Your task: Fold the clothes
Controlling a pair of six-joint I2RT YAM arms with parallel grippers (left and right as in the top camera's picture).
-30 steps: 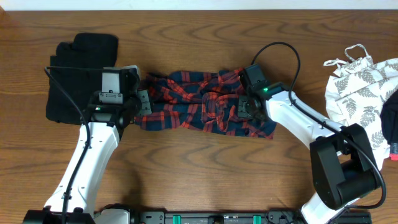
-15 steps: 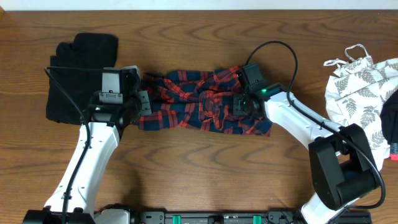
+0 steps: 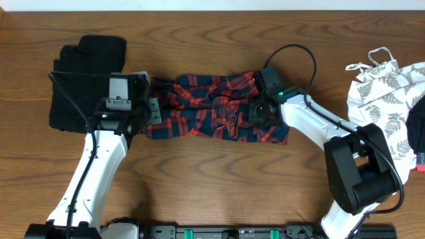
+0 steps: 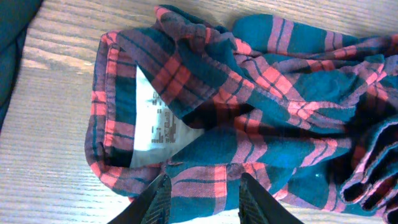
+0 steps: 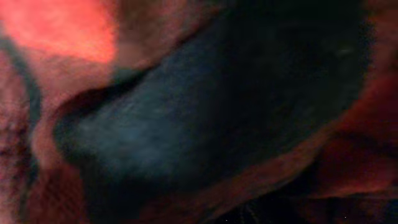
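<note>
**Shirt bunched up, slip and snag risk at the right end**

Overhead: the red-and-navy plaid button shirt (image 3: 212, 114) lies crumpled mid-table (image 3: 219, 179). It sits between a black garment (image 3: 80, 79) toward the left edge and a white leaf-print garment (image 3: 388, 93) at the right edge. Left gripper (image 3: 154, 111) is at its left end, right gripper (image 3: 257, 110) sunk into its right end. Risk: if the right arm pulls away, a loose hold slips or the whole bunch drags.

Left wrist: fingers (image 4: 157, 198) narrow-set but part open above the shirt; it isn't clamped. White neck label (image 4: 155, 127): print too small to read.

Right wrist: lens buried in blurred plaid, jaws unseen, can't tell their state. Risk: it grabs several layers blind.
</note>
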